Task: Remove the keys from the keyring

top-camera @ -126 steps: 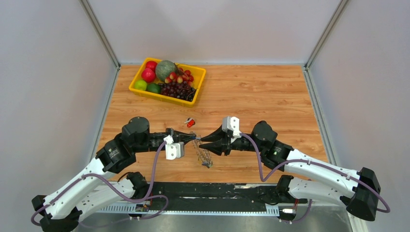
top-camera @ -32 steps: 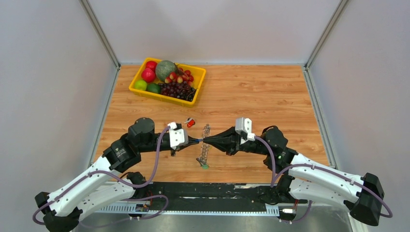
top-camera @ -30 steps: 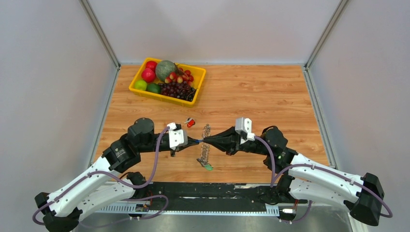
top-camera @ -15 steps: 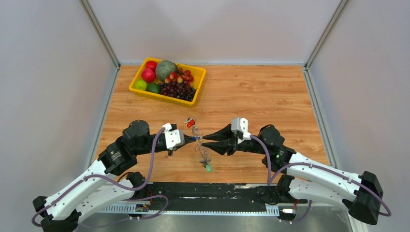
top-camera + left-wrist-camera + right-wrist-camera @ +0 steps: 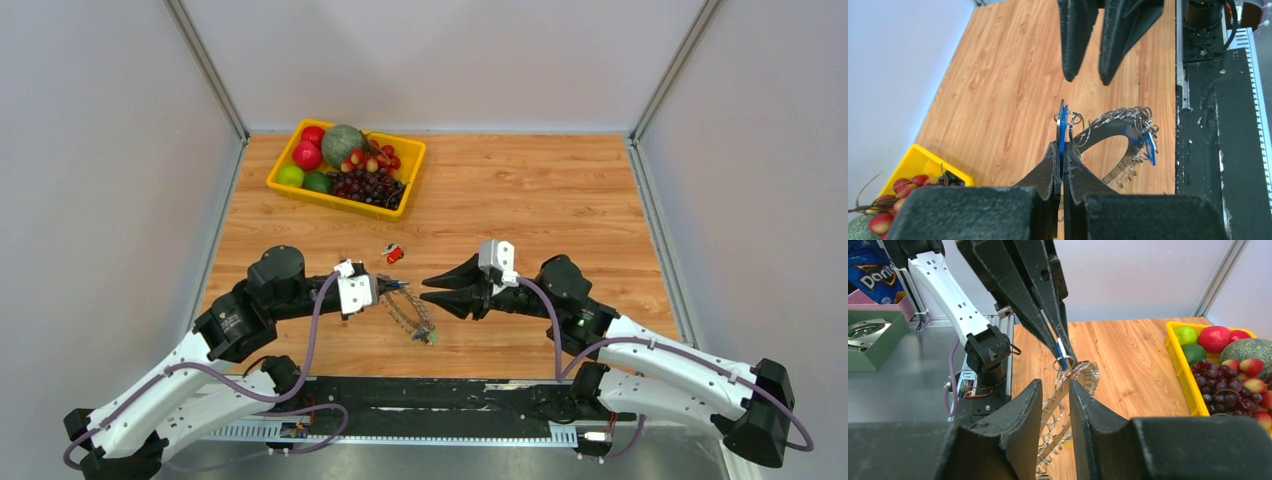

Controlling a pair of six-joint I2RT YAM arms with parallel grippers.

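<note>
The keyring point(image 5: 1115, 114) now hangs from the blue key point(image 5: 1063, 132) pinched in our left jaws, our right jaws having let go, part-open; we must regrip.

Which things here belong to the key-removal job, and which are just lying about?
Job: keyring; blue key pinched in left gripper; open right gripper; small red piece, maybe a removed key.
Lying about: yellow fruit tray; chip bag; green box.
</note>
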